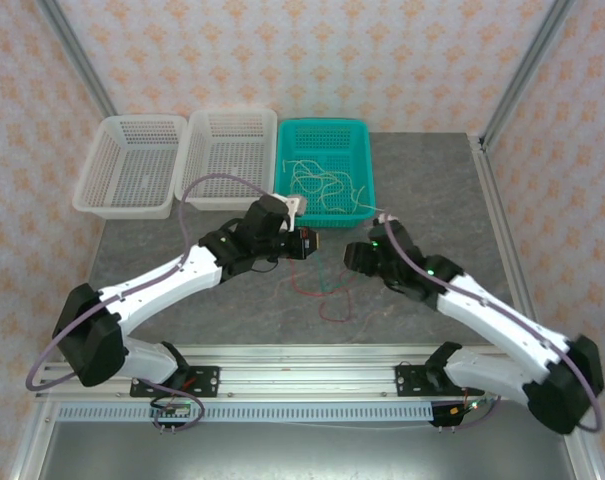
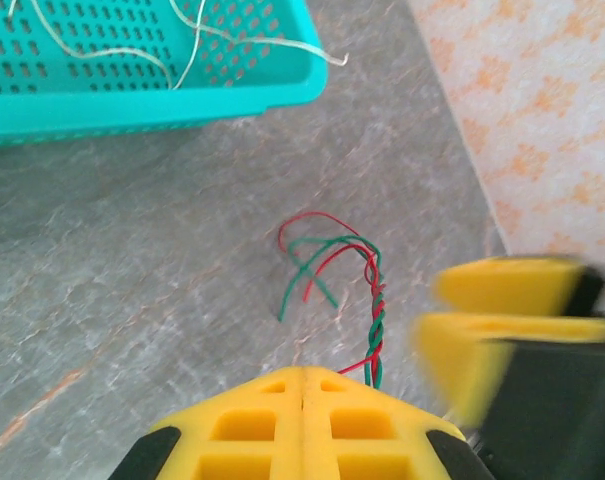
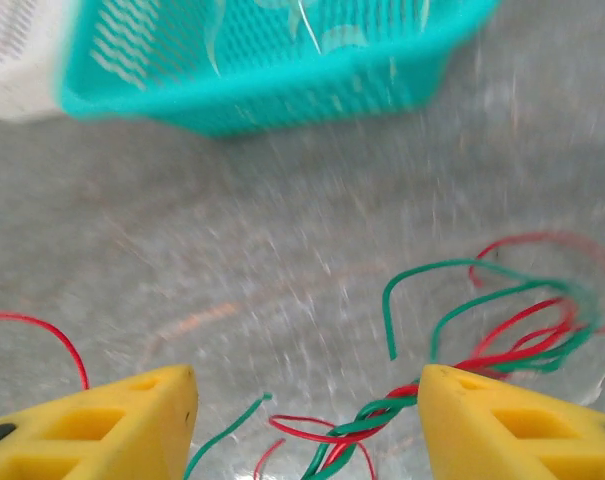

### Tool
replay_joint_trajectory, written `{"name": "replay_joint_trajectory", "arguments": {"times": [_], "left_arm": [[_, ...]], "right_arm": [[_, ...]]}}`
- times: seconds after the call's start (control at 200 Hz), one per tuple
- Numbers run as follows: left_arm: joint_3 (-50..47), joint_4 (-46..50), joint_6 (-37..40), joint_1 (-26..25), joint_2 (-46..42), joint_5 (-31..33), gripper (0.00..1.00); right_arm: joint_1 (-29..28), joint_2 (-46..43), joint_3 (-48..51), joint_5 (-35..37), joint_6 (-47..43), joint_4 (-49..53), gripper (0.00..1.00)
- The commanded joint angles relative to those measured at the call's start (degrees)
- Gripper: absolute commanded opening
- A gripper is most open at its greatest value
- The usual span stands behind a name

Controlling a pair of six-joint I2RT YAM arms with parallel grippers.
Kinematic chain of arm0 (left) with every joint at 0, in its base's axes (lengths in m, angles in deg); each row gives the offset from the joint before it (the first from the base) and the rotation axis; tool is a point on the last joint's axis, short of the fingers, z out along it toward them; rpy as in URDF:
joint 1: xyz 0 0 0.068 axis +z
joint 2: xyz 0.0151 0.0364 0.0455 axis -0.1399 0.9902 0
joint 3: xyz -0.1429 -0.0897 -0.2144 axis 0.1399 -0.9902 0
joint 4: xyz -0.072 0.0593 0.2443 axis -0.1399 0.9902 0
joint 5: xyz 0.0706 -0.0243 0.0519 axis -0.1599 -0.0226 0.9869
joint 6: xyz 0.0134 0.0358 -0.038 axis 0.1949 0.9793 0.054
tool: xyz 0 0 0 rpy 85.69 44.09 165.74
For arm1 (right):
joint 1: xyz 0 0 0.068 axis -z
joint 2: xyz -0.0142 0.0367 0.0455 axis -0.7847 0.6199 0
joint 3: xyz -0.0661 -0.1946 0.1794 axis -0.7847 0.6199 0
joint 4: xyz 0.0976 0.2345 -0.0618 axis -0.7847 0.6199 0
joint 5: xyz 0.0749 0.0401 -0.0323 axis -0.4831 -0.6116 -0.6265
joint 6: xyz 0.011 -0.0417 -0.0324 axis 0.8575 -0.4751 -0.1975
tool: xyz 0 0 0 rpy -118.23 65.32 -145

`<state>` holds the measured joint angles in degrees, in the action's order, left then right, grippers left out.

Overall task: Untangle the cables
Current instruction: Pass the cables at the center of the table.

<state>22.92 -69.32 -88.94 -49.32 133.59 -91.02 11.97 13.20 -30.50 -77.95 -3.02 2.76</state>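
Just in front of the teal basket [image 2: 162, 105], on the mottled grey table [image 2: 132, 280], lie the red and green cables [image 2: 375, 320], hair-thin and wound into a tight plait that frays into loose curls. The left gripper [image 2: 302, 372] has its blocky yellow fingers pressed together where the plait ends. I judge it means to anchor it, though whether it is caught I cannot tell. The right gripper [image 3: 307, 375] hovers near the plait with its fingers apart, likely ready to tease strands away. Cream wires [image 1: 327, 182] sit inside the perforated basket.
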Motion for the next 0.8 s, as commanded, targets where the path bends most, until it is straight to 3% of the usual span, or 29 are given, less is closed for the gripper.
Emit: {"name": "replay_joint_trajectory", "arguments": {"times": [0.0,0.095,0.18,0.34,0.52,0.611,0.706,0.771,0.796], "left_arm": [[-0.31,1.21,2.42,-0.12,0.36,0.46,0.00],[-0.13,0.36,2.52,-0.12,0.22,0.33,0.00],[0.28,0.69,3.18,-0.12,0.09,0.42,0.00],[0.37,1.06,3.41,-0.12,-0.64,0.52,0.00],[-0.14,1.55,3.41,-0.12,-1.61,1.22,0.00],[-0.16,1.29,3.41,-0.12,-1.61,1.11,0.00],[0.11,0.87,3.41,-0.12,-1.29,0.79,0.00],[-0.35,-0.34,4.20,-0.12,-1.77,0.03,0.00],[-0.89,-1.16,5.12,-0.12,-2.28,-0.29,0.08]], "right_arm": [[-0.15,-6.82,1.83,-0.25,-15.97,-5.86,0.58],[-0.16,-10.02,6.53,-13.61,-29.93,-14.07,0.55],[-0.13,-8.00,7.97,-19.70,-34.07,-19.43,0.53],[-0.26,2.64,9.22,-31.77,-27.11,-33.41,0.54],[-1.44,11.46,12.39,-36.92,-16.95,-48.69,0.52],[-1.85,14.82,12.67,-36.24,-14.31,-50.88,0.39],[-1.94,16.13,12.45,-33.96,-12.77,-51.34,0.00],[-1.94,15.88,12.41,-31.82,-11.02,-51.74,0.00],[-1.94,15.60,12.58,-30.86,-10.01,-52.39,0.00]]}}
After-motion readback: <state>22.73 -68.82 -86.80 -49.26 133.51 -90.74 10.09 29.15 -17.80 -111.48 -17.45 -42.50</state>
